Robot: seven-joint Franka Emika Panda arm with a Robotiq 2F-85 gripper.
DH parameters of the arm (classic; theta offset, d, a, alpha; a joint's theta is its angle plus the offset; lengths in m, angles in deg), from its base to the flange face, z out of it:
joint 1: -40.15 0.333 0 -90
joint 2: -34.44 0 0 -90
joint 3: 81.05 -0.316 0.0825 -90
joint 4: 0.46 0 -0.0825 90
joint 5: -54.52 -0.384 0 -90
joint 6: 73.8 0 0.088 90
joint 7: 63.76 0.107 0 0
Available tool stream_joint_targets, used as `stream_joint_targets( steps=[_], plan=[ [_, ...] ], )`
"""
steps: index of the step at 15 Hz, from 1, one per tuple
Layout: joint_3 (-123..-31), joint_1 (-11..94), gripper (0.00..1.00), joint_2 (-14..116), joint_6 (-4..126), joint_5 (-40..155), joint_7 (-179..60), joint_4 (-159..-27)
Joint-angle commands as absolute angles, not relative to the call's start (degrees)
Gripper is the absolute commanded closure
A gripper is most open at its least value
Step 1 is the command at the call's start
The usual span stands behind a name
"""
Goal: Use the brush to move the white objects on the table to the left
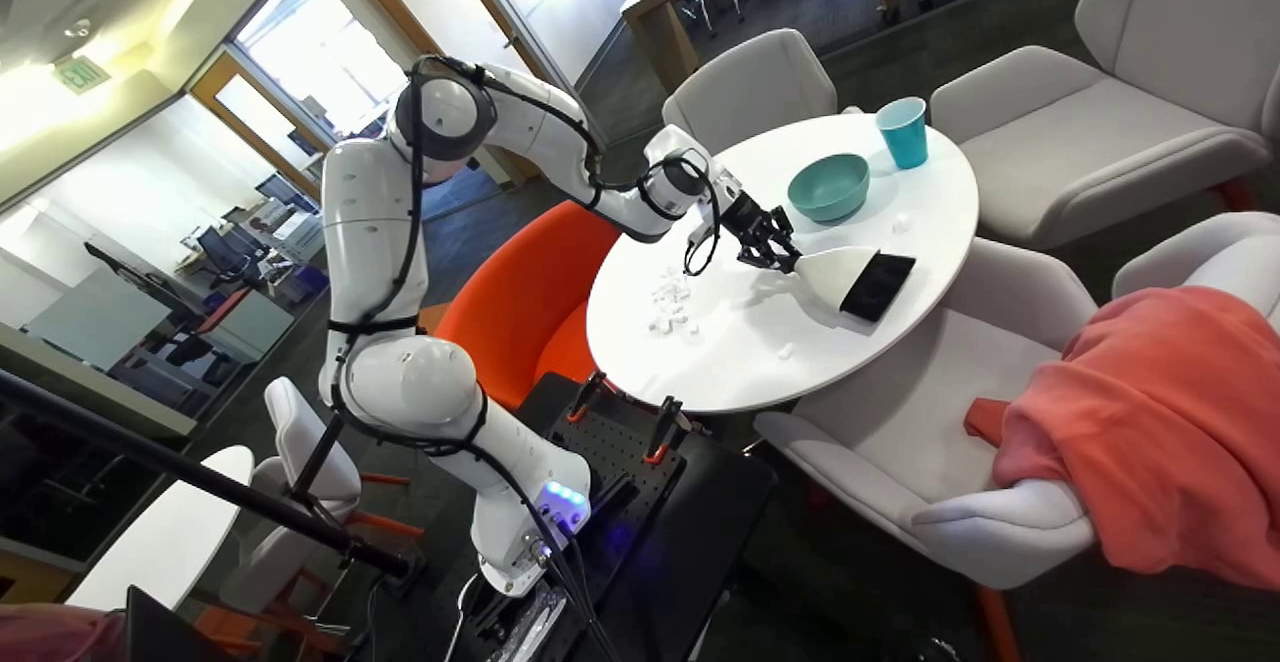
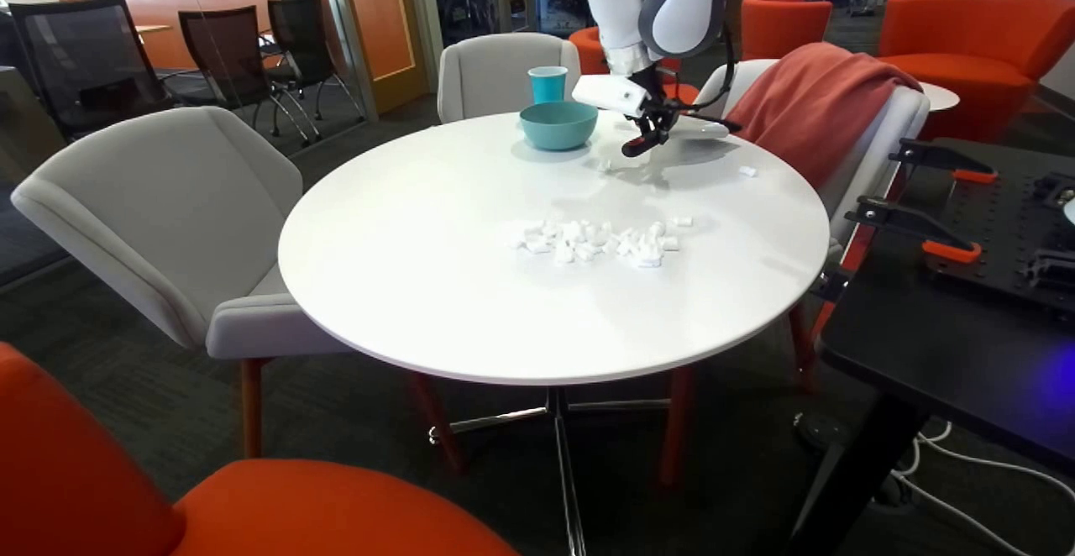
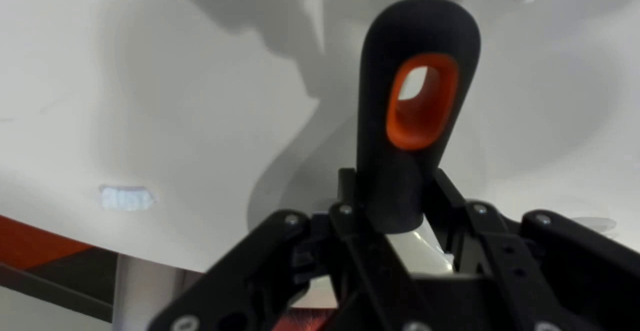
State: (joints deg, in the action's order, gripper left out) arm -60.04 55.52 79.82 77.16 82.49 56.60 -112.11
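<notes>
Clearly the gripper [image 3: 392, 191] clasps the brush [image 1: 842, 275] by its handle [image 3: 373, 121], presumably to leave the bristles [image 1: 877, 287] free for pushing the scraps [image 2: 586, 241].

Scraps [image 2: 585, 242] lie before the bowl [image 2: 558, 130], the brush [image 1: 845, 274] apparently above the table [image 2: 420, 275].

In an exterior view, a sign [image 1: 81, 74] reads "EXIT" in green.

I am looking out on an office, for I am seeing an exit sign [image 1: 81, 73], monitors [image 1: 284, 191] at the back and mesh chairs [image 2: 222, 54].
</notes>
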Motion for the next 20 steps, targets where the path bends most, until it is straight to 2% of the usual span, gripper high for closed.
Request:
stream_joint_targets(
  steps=[1, 6, 7, 9, 13, 20],
  plan=[
    [-61.9, 55.5, 0.88, 83.1, 73.0, 80.0, 52.7, -107.5],
    [-62.7, 56.7, 0.87, 85.1, 67.3, 79.2, 50.8, -105.2],
    [-62.5, 57.1, 0.38, 84.5, 66.7, 79.6, 50.8, -105.6],
    [-62.4, 57.5, 0.31, 82.5, 67.5, 80.1, 51.2, -107.6],
    [-62.3, 58.0, 0.01, 76.8, 72.4, 81.2, 51.1, -113.4],
    [-63.5, 56.9, 0.0, 64.2, 81.7, 83.1, 44.5, -125.7]
  ],
)
